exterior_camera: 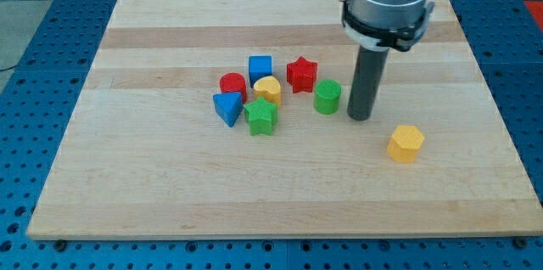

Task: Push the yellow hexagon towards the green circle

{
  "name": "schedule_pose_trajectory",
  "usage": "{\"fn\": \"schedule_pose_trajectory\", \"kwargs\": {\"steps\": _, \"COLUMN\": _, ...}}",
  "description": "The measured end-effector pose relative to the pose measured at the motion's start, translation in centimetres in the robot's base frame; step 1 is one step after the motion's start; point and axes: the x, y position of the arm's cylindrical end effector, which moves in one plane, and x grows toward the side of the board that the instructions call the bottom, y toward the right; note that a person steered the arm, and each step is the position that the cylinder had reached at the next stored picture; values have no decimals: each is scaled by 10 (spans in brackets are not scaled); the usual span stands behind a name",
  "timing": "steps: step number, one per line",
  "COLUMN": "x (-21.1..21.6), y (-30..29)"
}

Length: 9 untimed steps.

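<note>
The yellow hexagon (405,143) lies on the wooden board toward the view's right, apart from the other blocks. The green circle (327,97) stands near the board's middle, up and to the left of the hexagon. My tip (360,117) rests on the board just right of the green circle, with a small gap, and up-left of the yellow hexagon. It touches neither block.
A cluster lies left of the green circle: red star (301,74), blue cube (260,69), yellow heart-like block (268,90), red circle (232,86), blue triangle (226,108), green star (261,117). The wooden board (153,185) sits on a blue perforated table.
</note>
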Motion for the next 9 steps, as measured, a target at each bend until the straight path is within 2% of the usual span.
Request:
{"fn": "schedule_pose_trajectory", "kwargs": {"steps": 1, "x": 6, "y": 75}}
{"fn": "schedule_pose_trajectory", "kwargs": {"steps": 2, "x": 65, "y": 115}}
{"fn": "schedule_pose_trajectory", "kwargs": {"steps": 3, "x": 81, "y": 98}}
{"fn": "schedule_pose_trajectory", "kwargs": {"steps": 9, "x": 41, "y": 9}}
